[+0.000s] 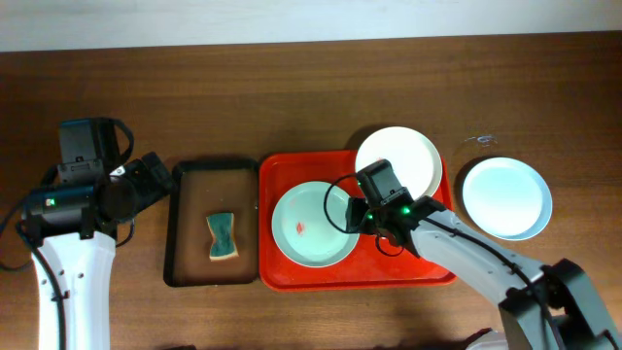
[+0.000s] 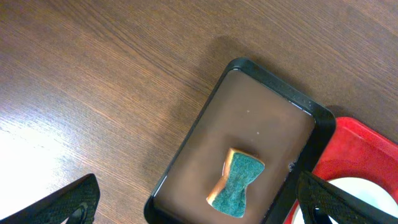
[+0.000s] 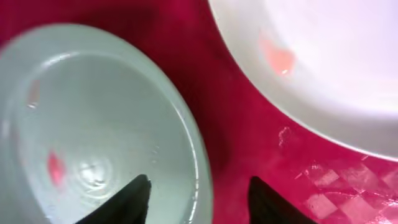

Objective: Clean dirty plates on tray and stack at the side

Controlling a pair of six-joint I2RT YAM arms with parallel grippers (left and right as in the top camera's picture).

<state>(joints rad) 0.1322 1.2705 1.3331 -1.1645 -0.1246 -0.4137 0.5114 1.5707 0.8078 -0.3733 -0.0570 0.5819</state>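
The pale green plate, red-smeared at centre, lies in the red tray's left half. The right gripper, the nearer one, hangs at its right rim, jaws parted astride the edge, empty; the left gripper gapes empty beyond the tray's left side

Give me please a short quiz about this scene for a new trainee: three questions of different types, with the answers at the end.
1. True or false: the blue plate lies on the red tray.
2. Where is the sponge? A: on the red tray. B: in the brown tray. C: on the blue plate.
3. Fill in: the right gripper is open over the rim of the ___ plate.

Key: 1 false, it lies on the table beside the tray. 2 B. 3 green; it is the green plate.
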